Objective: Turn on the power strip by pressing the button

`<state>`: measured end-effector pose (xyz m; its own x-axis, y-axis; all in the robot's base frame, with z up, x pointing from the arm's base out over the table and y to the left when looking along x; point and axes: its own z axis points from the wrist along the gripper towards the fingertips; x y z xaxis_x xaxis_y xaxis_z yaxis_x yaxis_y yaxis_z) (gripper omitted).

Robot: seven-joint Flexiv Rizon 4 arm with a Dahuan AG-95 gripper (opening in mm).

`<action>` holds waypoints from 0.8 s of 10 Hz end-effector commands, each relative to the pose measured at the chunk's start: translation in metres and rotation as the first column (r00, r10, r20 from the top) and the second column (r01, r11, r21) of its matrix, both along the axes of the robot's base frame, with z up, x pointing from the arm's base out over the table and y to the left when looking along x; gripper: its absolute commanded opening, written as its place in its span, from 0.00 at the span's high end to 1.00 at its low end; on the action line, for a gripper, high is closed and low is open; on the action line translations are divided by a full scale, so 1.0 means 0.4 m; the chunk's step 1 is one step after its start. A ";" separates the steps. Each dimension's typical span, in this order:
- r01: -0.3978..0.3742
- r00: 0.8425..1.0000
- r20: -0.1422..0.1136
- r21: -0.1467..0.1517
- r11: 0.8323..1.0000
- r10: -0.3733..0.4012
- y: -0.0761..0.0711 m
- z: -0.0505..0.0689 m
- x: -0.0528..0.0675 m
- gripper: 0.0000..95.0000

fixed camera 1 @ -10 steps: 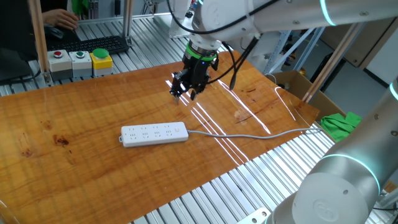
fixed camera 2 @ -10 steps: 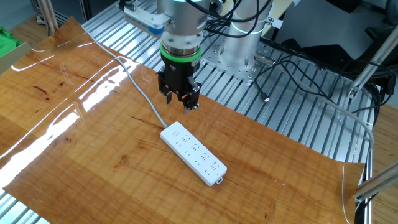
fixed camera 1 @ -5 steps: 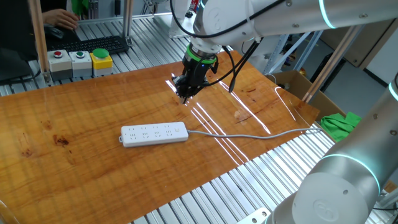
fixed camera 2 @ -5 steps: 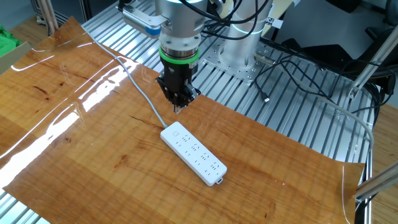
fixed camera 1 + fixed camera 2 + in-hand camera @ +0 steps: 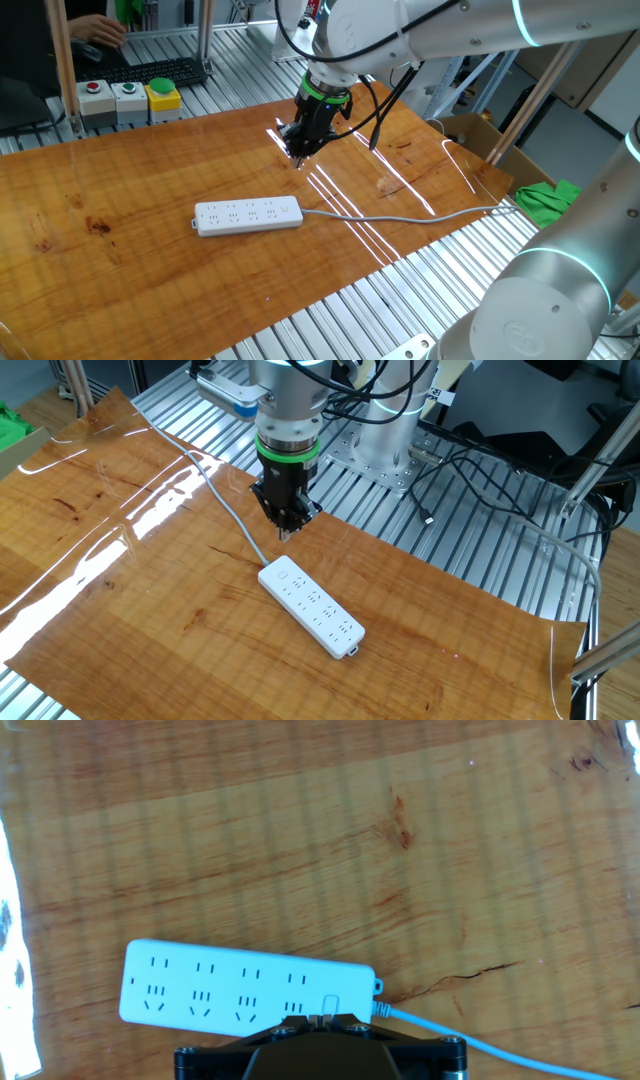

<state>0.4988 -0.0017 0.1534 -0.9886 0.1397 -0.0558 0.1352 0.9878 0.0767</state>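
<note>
The white power strip (image 5: pixel 248 215) lies flat on the wooden table, with its grey cable (image 5: pixel 400 216) running off to the right. It also shows in the other fixed view (image 5: pixel 312 606) and in the hand view (image 5: pixel 245 982). Its small white button (image 5: pixel 333 1005) sits at the cable end, just ahead of my fingertips in the hand view. My gripper (image 5: pixel 297 155) hangs above the table behind the strip's cable end, pointing down, apart from the strip. Its fingertips touch each other, shut on nothing, in the other fixed view (image 5: pixel 285 532) and the hand view (image 5: pixel 321 1018).
Red and green knobs on grey and yellow boxes (image 5: pixel 130 98) and a black keyboard (image 5: pixel 160 70) stand at the table's back left. A cardboard box (image 5: pixel 470 130) and green cloth (image 5: pixel 548 198) lie at the right. Metal slats (image 5: pixel 450 550) surround the board.
The fingers were spread one second ago and have closed together. The gripper has hardly moved since half a second ago. The strip has not moved.
</note>
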 end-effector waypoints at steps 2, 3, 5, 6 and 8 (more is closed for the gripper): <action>0.003 1.000 -0.001 -0.001 1.000 -0.003 -0.002 -0.003 -0.001 1.00; 0.004 1.000 0.000 -0.001 1.000 -0.004 -0.003 -0.005 -0.001 1.00; 0.004 1.000 0.001 0.000 1.000 -0.004 -0.005 -0.009 -0.002 1.00; 0.004 1.000 0.001 0.000 1.000 -0.004 -0.005 -0.009 -0.002 1.00; 0.006 1.000 0.001 0.000 1.000 -0.006 -0.006 -0.010 -0.003 1.00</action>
<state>0.4978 -0.0037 0.1494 -0.9878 0.1452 -0.0561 0.1407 0.9870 0.0773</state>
